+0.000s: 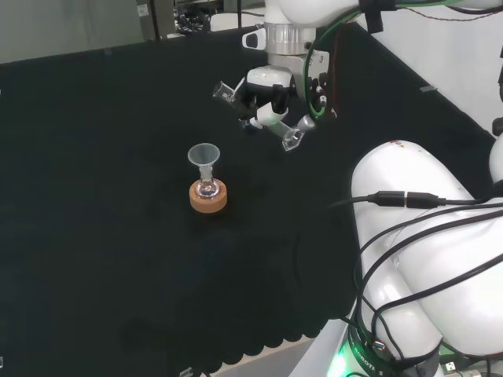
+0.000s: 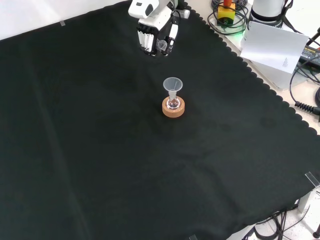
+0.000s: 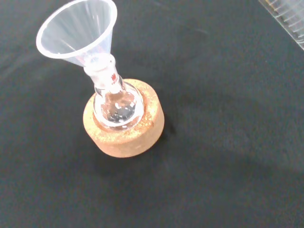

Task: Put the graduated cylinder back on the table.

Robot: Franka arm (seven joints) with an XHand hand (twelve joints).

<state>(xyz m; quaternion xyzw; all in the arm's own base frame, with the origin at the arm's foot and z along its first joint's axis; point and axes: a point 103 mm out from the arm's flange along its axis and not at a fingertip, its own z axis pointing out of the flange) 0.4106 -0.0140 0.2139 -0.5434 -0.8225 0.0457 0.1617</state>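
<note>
The hand [image 1: 271, 98] hangs above the black cloth [image 1: 102, 157], beyond and to the right of the cork ring [image 1: 208, 196] in the head view, its fingers curled round the graduated cylinder [image 1: 292, 137], which lies tilted across the palm, clear of the cloth. The front view puts the hand [image 2: 155, 30] farther off than the cork ring [image 2: 173, 108]. The wrist view shows the small round-bottomed flask [image 3: 116, 107] seated in the ring, a clear funnel [image 3: 78, 31] in its neck, and the cylinder's printed scale [image 3: 289, 19]. Cables and a white sheet [image 2: 272, 45] lie past the cloth's scalloped edge.

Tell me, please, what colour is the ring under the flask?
Light brown speckled cork ring, clearest in the wrist view.
</note>
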